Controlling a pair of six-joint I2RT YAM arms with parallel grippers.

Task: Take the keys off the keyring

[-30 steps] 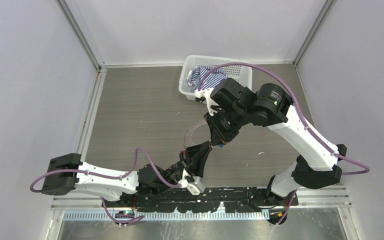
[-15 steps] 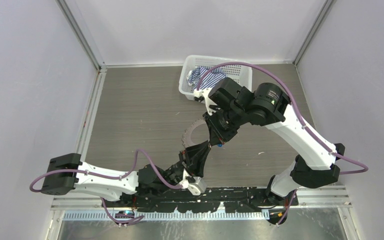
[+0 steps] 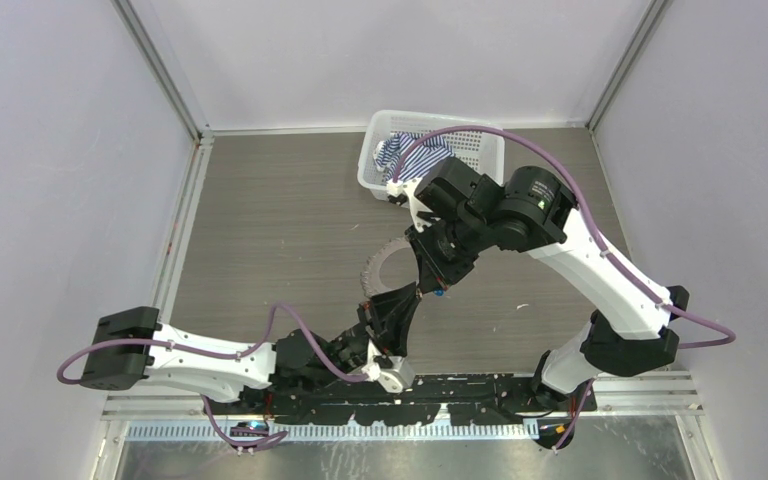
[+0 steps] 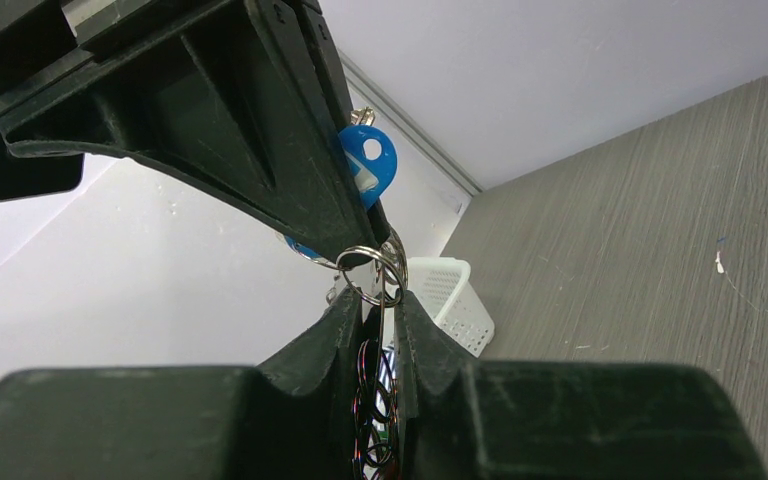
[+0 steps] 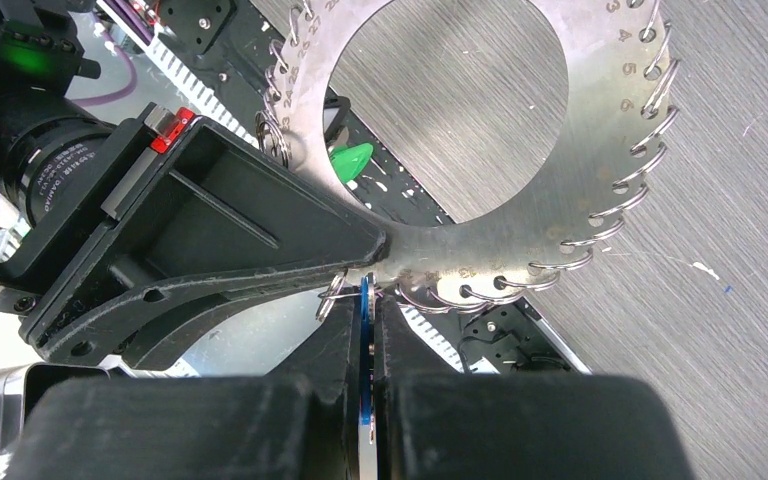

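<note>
keyring (image 5: 600, 160): toothed metal hoop near the middle of the surface (image 3: 260, 230), its rim hung with many small wire loops (image 5: 560, 262).
left pincer (image 4: 380, 318): shut tight on the keyring's rim, at about 5 o'clock of the hoop in the top view.
right pincer (image 5: 365, 325): closed edge-on on the blue key (image 4: 368, 165), tip to tip with the left pincer.
split ring (image 4: 345, 260): between the two pincers, just below the blue key.
basket (image 3: 485, 142): white, at 12 o'clock from the keyring, striped cloth (image 3: 410, 153) inside.
</note>
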